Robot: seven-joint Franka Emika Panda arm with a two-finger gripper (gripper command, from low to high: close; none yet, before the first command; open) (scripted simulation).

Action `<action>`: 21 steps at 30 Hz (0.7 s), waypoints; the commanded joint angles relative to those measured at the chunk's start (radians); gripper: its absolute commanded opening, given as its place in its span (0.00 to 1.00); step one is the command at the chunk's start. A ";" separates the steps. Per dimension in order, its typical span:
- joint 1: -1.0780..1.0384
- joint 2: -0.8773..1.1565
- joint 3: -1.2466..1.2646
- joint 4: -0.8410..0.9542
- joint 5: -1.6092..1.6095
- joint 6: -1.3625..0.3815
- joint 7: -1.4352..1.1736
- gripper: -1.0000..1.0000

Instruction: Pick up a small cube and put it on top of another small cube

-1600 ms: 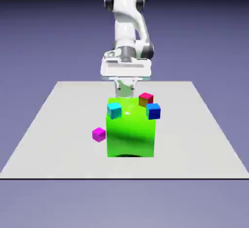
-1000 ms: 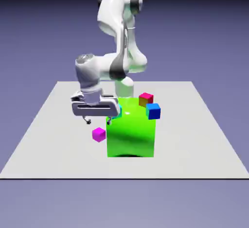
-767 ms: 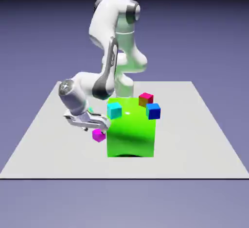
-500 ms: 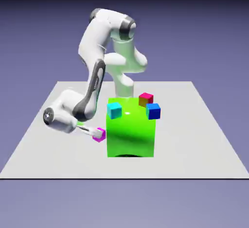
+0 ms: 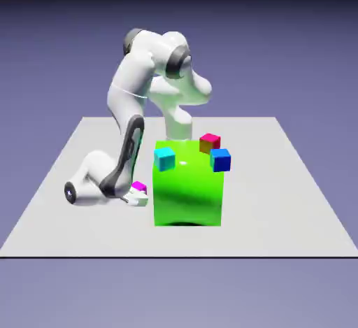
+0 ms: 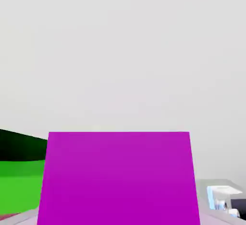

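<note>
The small magenta cube [image 5: 139,187] lies low on the table just left of the big green block [image 5: 187,194] in the exterior view. My gripper [image 5: 137,195] lies almost flat on the table and is shut on this cube. In the hand view the magenta cube [image 6: 117,178] fills the lower middle and the fingertips show at the bottom on both sides of it. The other small cube, cyan [image 5: 164,158], rests on the green block's top left corner, above and to the right of my hand.
A red cube [image 5: 209,143] and a dark blue cube [image 5: 220,159] sit on the green block's top right part. The grey table [image 5: 63,173] stretches around. A strip of green block [image 6: 19,190] shows at the hand view's lower left.
The arm swung down to the exterior view's left, lowered its hand to the table beside the magenta cube, and the fingers closed on it. The other cubes stayed put.
</note>
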 commanded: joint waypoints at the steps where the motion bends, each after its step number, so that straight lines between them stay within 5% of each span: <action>1: -0.003 -0.030 0.016 0.026 0.009 -0.043 0.042 0.00; 12: -0.021 -0.331 0.191 0.287 0.156 -0.505 0.512 0.00; 20: 0.019 -0.408 0.211 0.070 0.163 -0.362 0.507 0.00; 21: 0.019 -0.408 0.211 0.070 0.163 -0.362 0.507 1.00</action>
